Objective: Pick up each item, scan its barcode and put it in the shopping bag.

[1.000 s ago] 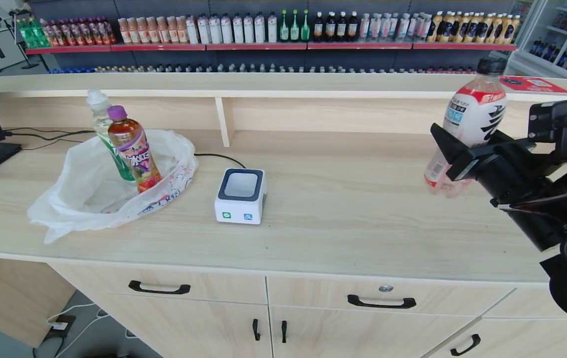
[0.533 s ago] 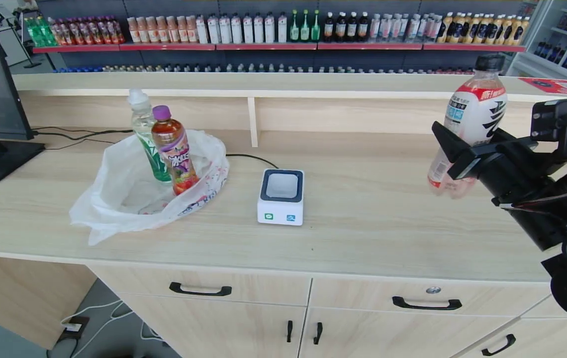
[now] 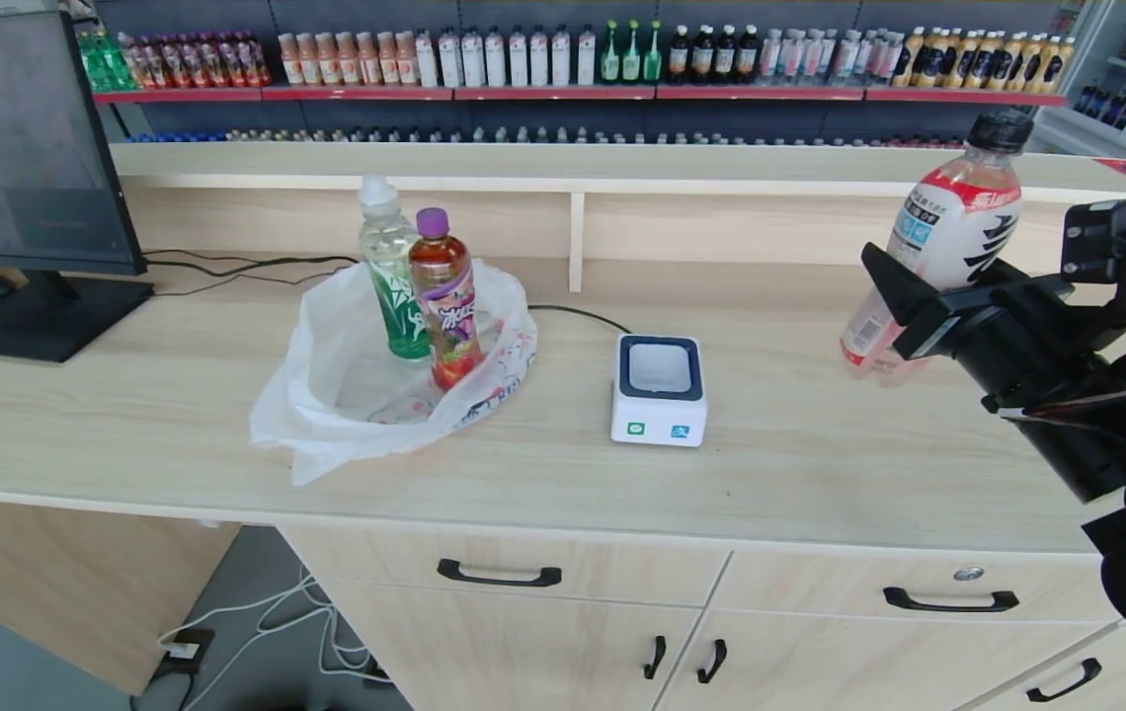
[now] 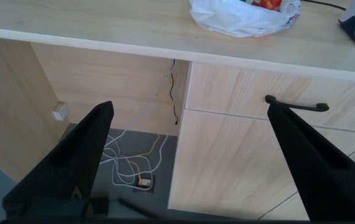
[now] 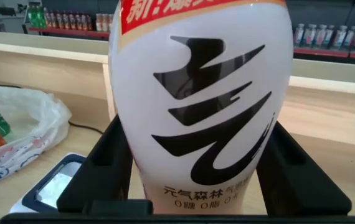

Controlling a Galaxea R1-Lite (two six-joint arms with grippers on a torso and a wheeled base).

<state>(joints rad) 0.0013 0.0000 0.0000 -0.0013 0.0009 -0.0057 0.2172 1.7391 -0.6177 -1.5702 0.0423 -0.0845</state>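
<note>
My right gripper (image 3: pixel 928 301) is shut on a white-labelled drink bottle (image 3: pixel 943 237) with a black cap, held tilted above the counter's right side. In the right wrist view the bottle (image 5: pixel 199 106) stands between the black fingers (image 5: pixel 99 168). The white barcode scanner (image 3: pixel 659 390) sits on the counter to the bottle's left. The white shopping bag (image 3: pixel 346 395) lies further left, with a green-labelled bottle (image 3: pixel 393 272) and a purple-capped tea bottle (image 3: pixel 444 296) standing in it. My left gripper (image 4: pixel 190 155) hangs open below the counter's front edge, before the drawers, with nothing between its fingers.
A dark monitor (image 3: pixel 20 158) stands at the counter's far left with cables (image 3: pixel 227 267) behind the bag. A raised wooden ledge (image 3: pixel 563 163) runs along the back, and shelves of bottles (image 3: pixel 622 54) lie beyond. Drawers with black handles (image 3: pixel 499 575) front the counter.
The head view has panned left, so everything on the counter sits further right in the picture. The right gripper still holds the bottle, now tilted a little more.
</note>
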